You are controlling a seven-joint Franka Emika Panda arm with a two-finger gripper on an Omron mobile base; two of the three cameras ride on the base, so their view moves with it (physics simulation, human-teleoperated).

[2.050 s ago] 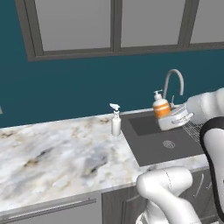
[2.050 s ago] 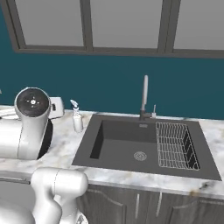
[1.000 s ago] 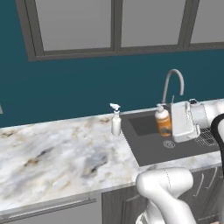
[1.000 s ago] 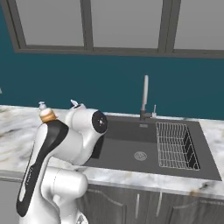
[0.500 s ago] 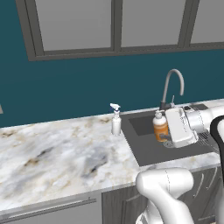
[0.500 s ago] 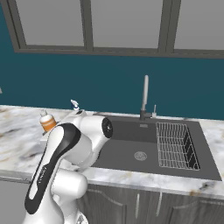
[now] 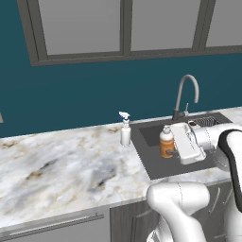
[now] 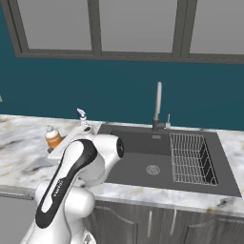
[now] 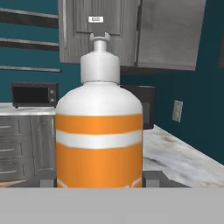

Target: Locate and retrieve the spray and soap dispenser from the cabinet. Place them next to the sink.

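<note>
My gripper (image 7: 172, 147) is shut on the soap dispenser (image 7: 166, 142), an orange bottle with a white top and pump. It hangs upright and low, near the left edge of the sink (image 7: 156, 164). In the hand view the soap dispenser (image 9: 99, 131) stands between my two dark fingertips (image 9: 47, 179). The white spray (image 7: 125, 132) stands upright on the marble counter just left of the sink, apart from my hand. From the right, the soap dispenser (image 8: 53, 137) shows left of the spray (image 8: 83, 119), with my arm in front. Grey wood-grain cabinet (image 9: 78, 30) doors show beyond the bottle.
A curved silver faucet (image 7: 183, 94) rises behind the sink (image 8: 143, 164), and a wire rack (image 8: 190, 157) lies in its right half. Framed grey wall units (image 7: 80, 28) hang above the teal wall. A microwave (image 9: 33, 94) sits on a far counter. Marble counter (image 7: 56, 165) stretches left.
Over the last second my gripper has carried the soap dispenser down and to the left, from beside the faucet toward the sink's left edge. The spray has stayed put.
</note>
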